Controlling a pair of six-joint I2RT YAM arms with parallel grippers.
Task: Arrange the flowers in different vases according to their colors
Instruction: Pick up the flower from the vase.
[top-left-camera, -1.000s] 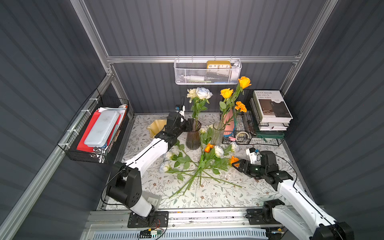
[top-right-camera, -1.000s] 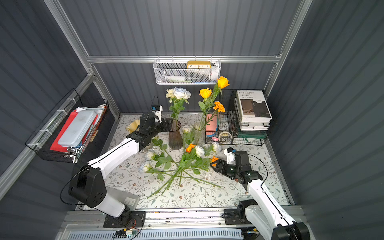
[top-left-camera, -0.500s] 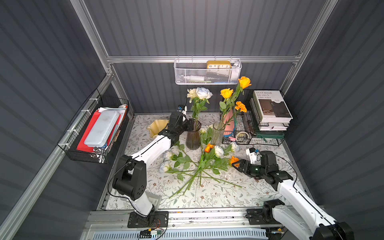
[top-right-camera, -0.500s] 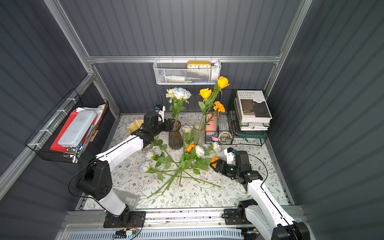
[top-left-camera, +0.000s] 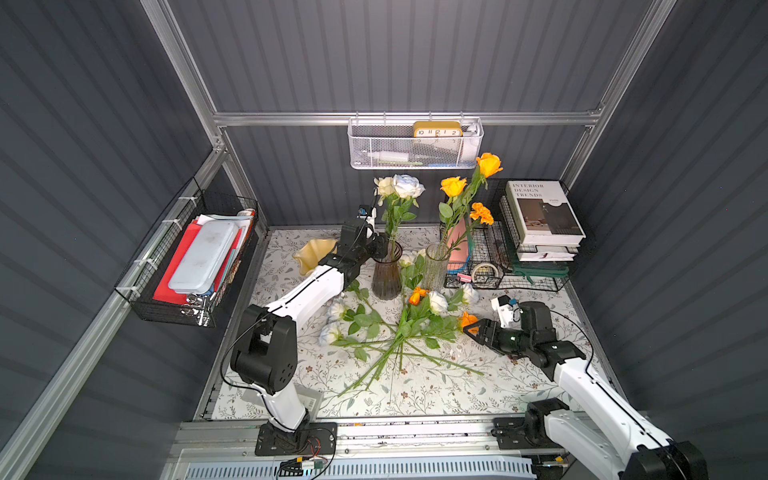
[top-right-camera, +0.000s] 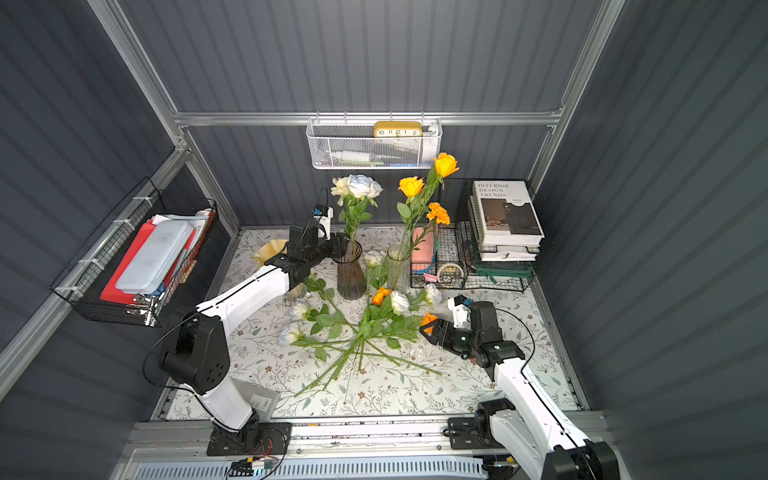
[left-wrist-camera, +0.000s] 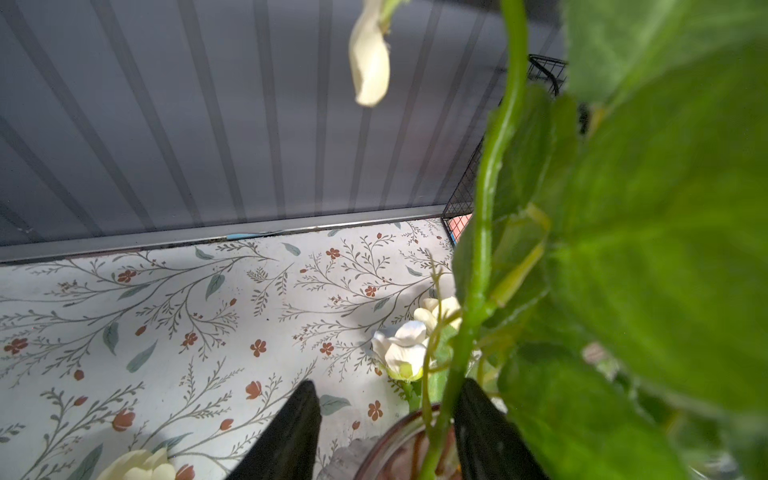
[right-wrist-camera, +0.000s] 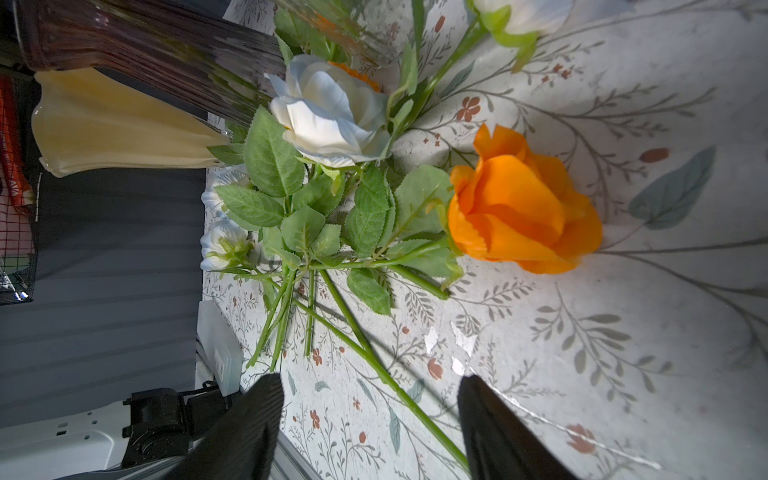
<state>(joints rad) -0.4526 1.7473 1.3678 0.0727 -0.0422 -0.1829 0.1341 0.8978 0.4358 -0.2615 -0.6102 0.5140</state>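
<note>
Both top views show a smoky purple vase (top-left-camera: 386, 276) (top-right-camera: 351, 276) holding a cream and a white rose (top-left-camera: 399, 187). Beside it, a clear ribbed vase (top-left-camera: 436, 266) holds orange flowers (top-left-camera: 469, 187). A pale yellow vase (top-left-camera: 313, 253) stands behind my left arm. Several loose flowers (top-left-camera: 395, 324) lie crossed on the cloth. My left gripper (top-left-camera: 384, 245) (left-wrist-camera: 388, 388) is open at the purple vase's rim, a green stem (left-wrist-camera: 486, 232) close to one finger. My right gripper (top-left-camera: 471, 328) (right-wrist-camera: 370, 382) is open low over the cloth beside an orange rose (right-wrist-camera: 523, 199), a stem running between its fingers.
A black wire rack (top-left-camera: 498, 257) with stacked books (top-left-camera: 540, 216) and a tape roll (top-left-camera: 482, 270) fills the back right. A wire basket (top-left-camera: 195, 266) of folders hangs on the left wall. A white mesh basket (top-left-camera: 415, 145) hangs on the back wall.
My left gripper has edged closer to the purple vase's rim and its jaws have narrowed somewhat. The right arm and the loose flowers have not moved.
</note>
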